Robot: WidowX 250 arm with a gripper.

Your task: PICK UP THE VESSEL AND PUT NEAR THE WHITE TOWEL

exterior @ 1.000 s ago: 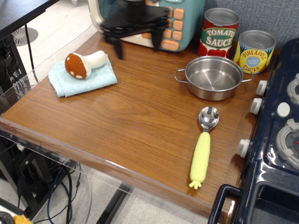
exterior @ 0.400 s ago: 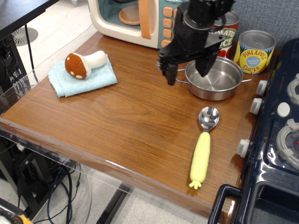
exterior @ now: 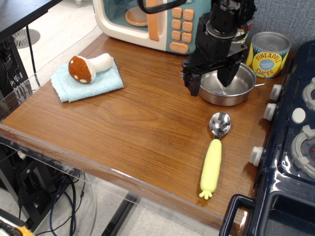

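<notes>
A wooden worktop (exterior: 142, 123) fills most of the view, with a dark blue toy stove (exterior: 295, 147) along its right edge and a toy microwave (exterior: 147, 19) at the back edge.

The black robot arm reaches in from the back right corner, and its gripper (exterior: 212, 82) hangs over the left rim of the vessel (exterior: 231, 86). The jaws are spread apart and hold nothing: one finger is outside the vessel's left wall, the other is over its inside. Whether either finger touches the metal cannot be told.

The vessel, a shiny shallow steel pot, sits near the back right corner. What shows of its inside looks empty. A pineapple tin (exterior: 268, 51) stands just behind it; a second tin is mostly hidden by the arm.

The white towel (exterior: 74, 84), pale and folded, lies near the left edge, well apart from the vessel. A toy mushroom (exterior: 88, 67) rests on top of it.

A spoon with a yellow handle (exterior: 214, 157) lies towards the front right, near the stove.

The step in hand appears to be the approach to grasp the vessel's rim. The next move likely calls for lowering so the wall sits between the fingers, closing, lifting, then carrying the vessel across towards the left edge and setting it beside the towel, clear of the mushroom.
</notes>
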